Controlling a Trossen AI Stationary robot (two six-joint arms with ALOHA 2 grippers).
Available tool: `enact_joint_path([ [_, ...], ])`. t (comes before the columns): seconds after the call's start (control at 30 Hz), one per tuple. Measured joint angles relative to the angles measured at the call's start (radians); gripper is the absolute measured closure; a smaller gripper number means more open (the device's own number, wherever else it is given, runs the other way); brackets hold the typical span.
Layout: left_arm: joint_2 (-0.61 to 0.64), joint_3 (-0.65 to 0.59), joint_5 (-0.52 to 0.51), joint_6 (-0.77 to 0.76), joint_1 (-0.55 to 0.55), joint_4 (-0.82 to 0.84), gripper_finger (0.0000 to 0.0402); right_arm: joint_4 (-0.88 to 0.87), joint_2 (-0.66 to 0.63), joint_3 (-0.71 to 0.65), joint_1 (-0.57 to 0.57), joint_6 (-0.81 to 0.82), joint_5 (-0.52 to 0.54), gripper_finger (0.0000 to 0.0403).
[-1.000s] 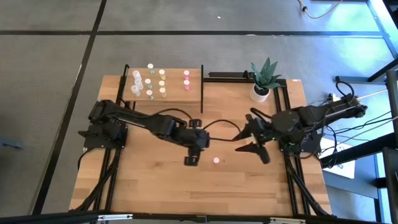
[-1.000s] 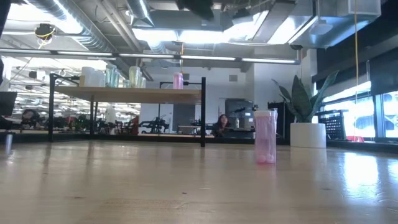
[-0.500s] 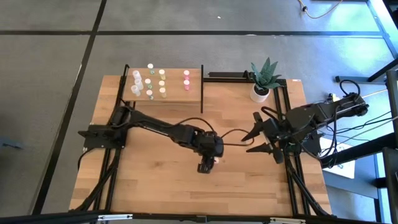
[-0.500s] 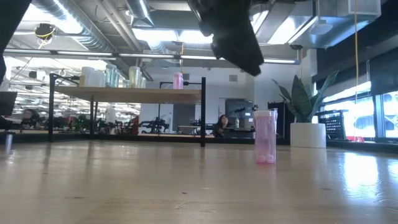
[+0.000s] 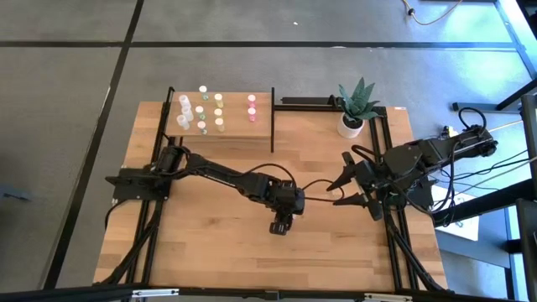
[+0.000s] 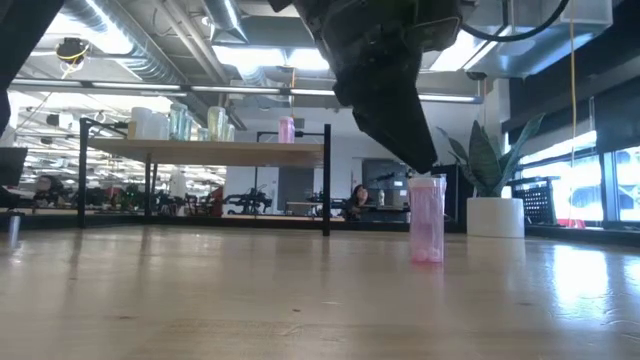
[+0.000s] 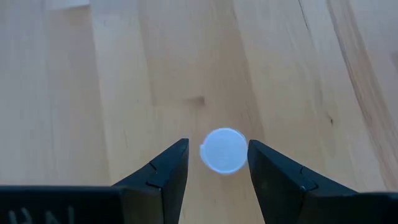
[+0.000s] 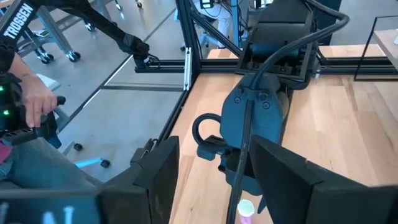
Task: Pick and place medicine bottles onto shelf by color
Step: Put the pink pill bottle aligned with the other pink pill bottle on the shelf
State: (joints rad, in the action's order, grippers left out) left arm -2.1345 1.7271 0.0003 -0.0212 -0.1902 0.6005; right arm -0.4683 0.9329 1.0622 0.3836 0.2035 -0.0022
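Your left hand (image 7: 214,165) hangs over the pink bottle (image 7: 224,150) mid-counter, fingers (image 7: 166,168) apart on either side of its cap, not clamped yet. The low view shows the bottle upright on the counter (image 5: 210,243) with the hand right at its top.

Your right hand (image 5: 352,186) waits off to the right side of the counter, fingers spread, nothing in it.

The shelf (image 5: 262,122) at the far left corner already holds most bottles (image 5: 202,111): whitish ones at left, green and yellow in the middle, two pink (image 5: 252,106) at the right end. This looks like the last loose bottle; no others show on the counter.

Left to do, as I judge it: drop lower, close on the bottle, carry it to the pink group. Watch for tipping it, it's tall and narrow.

A plant pot (image 5: 352,124) stands near the far right corner, clear of the path.
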Motion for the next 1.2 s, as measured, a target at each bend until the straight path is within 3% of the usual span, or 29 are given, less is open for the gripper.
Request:
enact_joint_path([
  [0.53,0.0,0.0,0.01,-0.027,0.0,-0.011,0.0243,-0.016,0.0,0.0,0.0,0.004,0.001,0.0205],
  [0.73,-0.007,0.0,0.009,-0.108,-0.001,-0.012,0.0243,-0.016,0.0,0.0,0.0,0.003,0.001,0.0205],
  [1.2,-0.007,0.0,0.008,-0.1,-0.006,-0.011,0.0244,-0.024,0.0,0.0,0.0,0.004,0.001,0.0205],
])
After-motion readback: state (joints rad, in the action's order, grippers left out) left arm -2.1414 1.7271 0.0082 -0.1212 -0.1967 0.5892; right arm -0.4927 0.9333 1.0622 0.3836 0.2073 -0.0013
